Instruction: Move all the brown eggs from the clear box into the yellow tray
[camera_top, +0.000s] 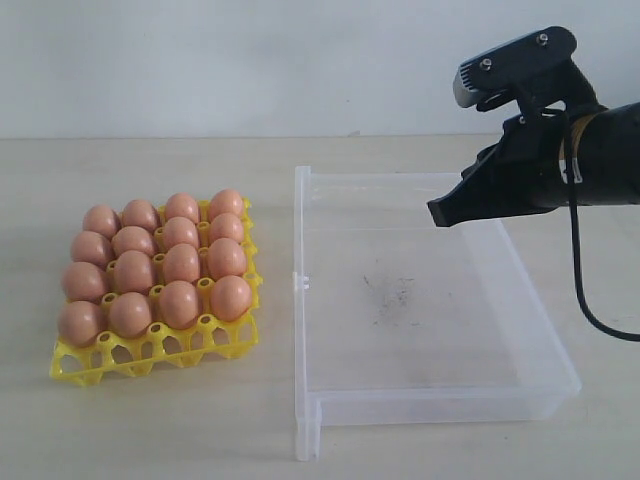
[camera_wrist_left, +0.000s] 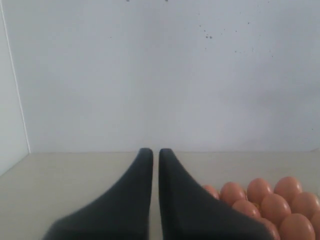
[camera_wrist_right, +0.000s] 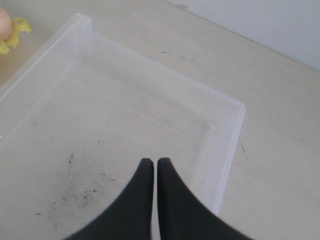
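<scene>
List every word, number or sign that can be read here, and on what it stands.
None can be read. The yellow tray, brown eggs, clear box, left gripper and right gripper show no text; the dark marks on the box floor are only specks.

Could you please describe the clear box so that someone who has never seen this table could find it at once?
On the pale tabletop, look right of the yellow tray holding brown eggs. The clear box is the large, shallow, see-through rectangle beneath the shut right pincer. Unlike the tray, it is colourless and holds no eggs, only faint dark specks on its floor.
</scene>
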